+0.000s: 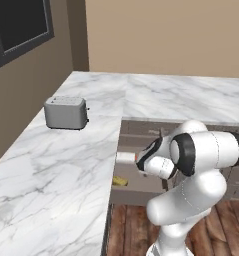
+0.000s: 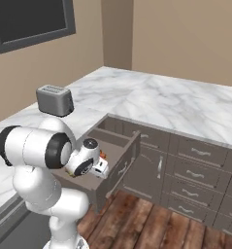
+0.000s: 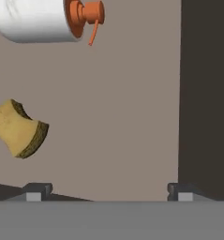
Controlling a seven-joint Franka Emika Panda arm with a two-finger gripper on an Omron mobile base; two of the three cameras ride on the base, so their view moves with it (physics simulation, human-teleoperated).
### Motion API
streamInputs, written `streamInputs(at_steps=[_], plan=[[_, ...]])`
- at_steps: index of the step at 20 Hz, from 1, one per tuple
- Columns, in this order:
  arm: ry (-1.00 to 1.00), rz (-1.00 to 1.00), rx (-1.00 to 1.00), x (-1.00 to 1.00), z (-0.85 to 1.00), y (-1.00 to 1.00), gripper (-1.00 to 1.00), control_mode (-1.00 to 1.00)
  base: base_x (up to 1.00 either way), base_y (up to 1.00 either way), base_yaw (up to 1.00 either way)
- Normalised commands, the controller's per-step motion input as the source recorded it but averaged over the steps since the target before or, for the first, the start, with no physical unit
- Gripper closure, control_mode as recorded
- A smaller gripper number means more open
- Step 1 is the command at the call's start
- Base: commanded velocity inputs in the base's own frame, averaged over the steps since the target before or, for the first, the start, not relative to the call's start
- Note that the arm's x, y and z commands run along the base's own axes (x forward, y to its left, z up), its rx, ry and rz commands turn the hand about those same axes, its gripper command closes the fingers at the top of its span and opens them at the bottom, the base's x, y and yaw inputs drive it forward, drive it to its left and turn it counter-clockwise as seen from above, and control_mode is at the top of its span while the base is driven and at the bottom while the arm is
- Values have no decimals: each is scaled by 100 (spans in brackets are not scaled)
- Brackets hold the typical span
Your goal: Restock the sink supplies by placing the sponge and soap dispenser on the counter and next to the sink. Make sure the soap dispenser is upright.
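In the left base view, the white arm bends low over an open brown drawer [image 1: 136, 175] set under the white grey-veined marble worktop [image 1: 66, 165]. Inside the drawer lie the small yellow-ochre sponge block [image 1: 119, 181] and the white cylindrical soap dispenser [image 1: 125, 157], on its side. A grey boxy toaster [image 1: 66, 112] stands on the worktop.

In the right base view, the two-finger gripper [image 2: 99, 168] hangs over the same drawer.

In the hand view, the jaws stand wide apart, holding nothing. The dispenser's orange pump points sideways, up and left of the jaws; the sponge lies left, nearer them. This looks like the first pick: next, shift left over one item, then descend.
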Motion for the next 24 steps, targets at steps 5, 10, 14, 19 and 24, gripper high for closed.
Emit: streamInputs(at_steps=[5,10,14,19,24], plan=[[0,0,6,-36,-1,-100,-100,-100,0,0,0],[0,0,3,-35,0,-100,-100,-100,0,0,0],[0,0,0,-30,-2,-98,-100,-100,0,0,0],[5,0,0,-3,33,-61,-100,-100,0,0,0],[9,-1,0,62,56,3,-100,-100,0,0,0]])
